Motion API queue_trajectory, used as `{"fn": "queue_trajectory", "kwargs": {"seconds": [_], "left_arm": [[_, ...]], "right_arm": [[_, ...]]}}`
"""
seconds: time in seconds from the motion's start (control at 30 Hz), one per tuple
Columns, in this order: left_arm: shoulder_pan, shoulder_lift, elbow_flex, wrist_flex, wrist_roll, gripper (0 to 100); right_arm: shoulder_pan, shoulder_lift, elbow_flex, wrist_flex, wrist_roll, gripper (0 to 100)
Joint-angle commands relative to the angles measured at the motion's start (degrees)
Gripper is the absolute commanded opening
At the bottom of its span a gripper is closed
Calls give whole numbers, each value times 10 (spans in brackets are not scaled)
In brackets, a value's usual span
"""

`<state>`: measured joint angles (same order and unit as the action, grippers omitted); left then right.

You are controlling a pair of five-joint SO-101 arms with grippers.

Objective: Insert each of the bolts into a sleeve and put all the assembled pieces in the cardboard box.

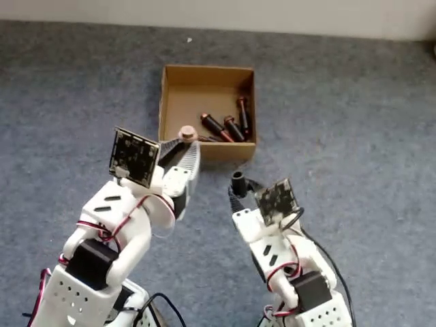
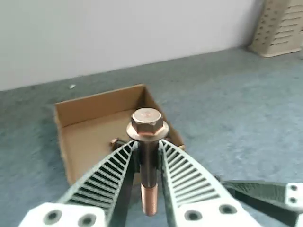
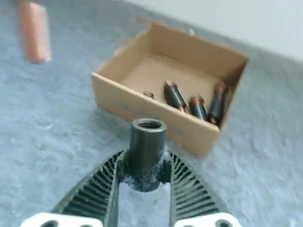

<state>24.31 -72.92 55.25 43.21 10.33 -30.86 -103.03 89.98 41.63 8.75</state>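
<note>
Left jaws clamp an upright bolt [image 2: 147, 161], right jaws clamp an upright sleeve [image 3: 147, 142]

Grey carpet [image 1: 354, 102] meets a white wall [image 2: 118, 33], beige slatted object [image 2: 279, 28] alongside.

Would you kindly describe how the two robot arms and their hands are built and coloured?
The left arm and right arm are white plastic with slotted vents, black motors, and red and black cables. Each wrist bears a dark square circuit board. The left hand has pale ribbed fingers; the right hand has black ones.
</note>
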Motion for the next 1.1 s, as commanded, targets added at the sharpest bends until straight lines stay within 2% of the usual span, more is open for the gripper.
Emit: {"fn": "queue_trajectory", "kwargs": {"seconds": [0.0, 0.33, 0.47, 0.67, 0.97, 1.07], "left_arm": [[42, -11, -15, -36, 9, 10], [112, -5, -11, -56, 10, 10], [113, -4, 0, -61, 10, 10], [112, -6, 58, -148, 10, 10], [112, -10, 65, -149, 11, 10], [109, -10, 65, -148, 11, 10]], "right_arm": [[-36, -9, 4, 0, 18, 6], [-36, -23, 4, 0, 18, 6], [-36, -23, -11, 0, 14, 6], [-37, -23, -34, 1, 13, 6], [-38, -23, -85, 0, 13, 6], [-60, -23, -89, 0, 13, 6]]}}
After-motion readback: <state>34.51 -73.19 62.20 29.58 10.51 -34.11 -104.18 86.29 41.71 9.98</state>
